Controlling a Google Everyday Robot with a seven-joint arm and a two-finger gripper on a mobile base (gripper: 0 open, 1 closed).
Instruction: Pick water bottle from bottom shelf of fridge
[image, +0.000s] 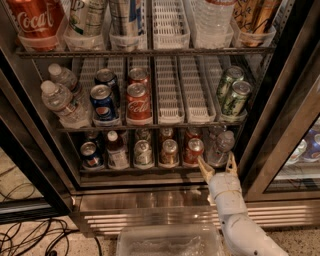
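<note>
The fridge (30, 125) stands open before me, with wire racks of cans and bottles. On the dark bottom shelf (150, 168), the small clear ribbed water bottle (220, 148) stands upright in the rightmost lane, at the front. My gripper (218, 167) is just below and in front of it, with the two tan fingers spread open on either side of the bottle's base. I cannot tell whether they touch it. The white arm comes up from the bottom right.
On the bottom shelf, left of the water bottle, stand several cans (169, 152) and a white-capped bottle with dark contents (116, 150). The middle rack holds cans and bigger clear bottles (62, 102). A ribbed steel base (150, 217) and a clear bin (167, 242) lie below.
</note>
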